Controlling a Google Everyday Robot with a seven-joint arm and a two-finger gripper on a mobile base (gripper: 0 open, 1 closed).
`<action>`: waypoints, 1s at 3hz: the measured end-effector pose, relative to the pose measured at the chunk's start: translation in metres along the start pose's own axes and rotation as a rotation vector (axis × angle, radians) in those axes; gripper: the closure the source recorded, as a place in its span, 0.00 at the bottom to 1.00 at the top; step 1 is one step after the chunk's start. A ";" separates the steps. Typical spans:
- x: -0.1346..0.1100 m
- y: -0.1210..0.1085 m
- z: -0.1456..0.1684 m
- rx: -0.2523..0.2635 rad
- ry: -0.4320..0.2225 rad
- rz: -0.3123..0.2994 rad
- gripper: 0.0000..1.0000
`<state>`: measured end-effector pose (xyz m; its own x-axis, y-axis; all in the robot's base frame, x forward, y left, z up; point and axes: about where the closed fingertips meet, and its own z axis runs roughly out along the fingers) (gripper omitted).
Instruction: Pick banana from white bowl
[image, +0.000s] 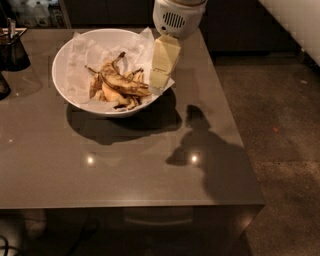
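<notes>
Gripper (159, 82) hangs over the right rim of the white bowl (56, 75), tip just beside the banana (121, 83); spread open. Crumpled paper (82, 57) lines the bowl and sticks up around the gripper. Dark cup (13, 48) sits well apart at the left edge of the grey table (125, 170). Banana lies mid-bowl, brown-spotted, long axis running upper-left to lower-right, stem toward the far rim.

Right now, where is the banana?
In the camera view, the banana lies inside the white bowl, toward the back of the table; the gripper hangs at the bowl's right rim.
</notes>
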<state>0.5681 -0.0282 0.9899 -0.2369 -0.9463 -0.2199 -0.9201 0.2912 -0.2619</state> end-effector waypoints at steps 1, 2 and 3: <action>-0.003 -0.001 0.000 0.008 -0.012 0.000 0.00; -0.009 0.002 -0.001 -0.002 -0.045 0.003 0.00; -0.019 0.009 0.003 -0.025 -0.029 0.001 0.00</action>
<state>0.5653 -0.0068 0.9885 -0.2291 -0.9414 -0.2477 -0.9273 0.2885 -0.2384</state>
